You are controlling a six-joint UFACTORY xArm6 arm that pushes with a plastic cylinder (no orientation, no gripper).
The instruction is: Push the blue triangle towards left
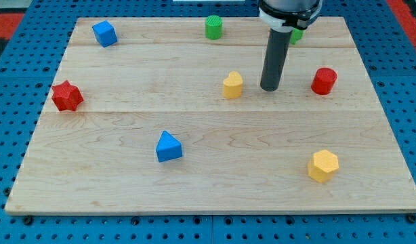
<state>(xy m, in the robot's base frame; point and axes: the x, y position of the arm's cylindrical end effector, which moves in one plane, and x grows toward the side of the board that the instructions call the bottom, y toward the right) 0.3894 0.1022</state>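
The blue triangle (169,147) lies on the wooden board (215,196) at the lower middle-left. My tip (269,88) rests on the board at the upper middle-right, well up and to the right of the blue triangle and apart from it. The tip stands just right of a yellow block (232,85) and left of a red cylinder (324,80), touching neither.
A blue cube (104,33) sits at the top left. A red star-shaped block (66,95) is near the left edge. A green cylinder (214,27) is at the top middle. A green block (297,35) is partly hidden behind the arm. A yellow hexagon (323,165) lies lower right.
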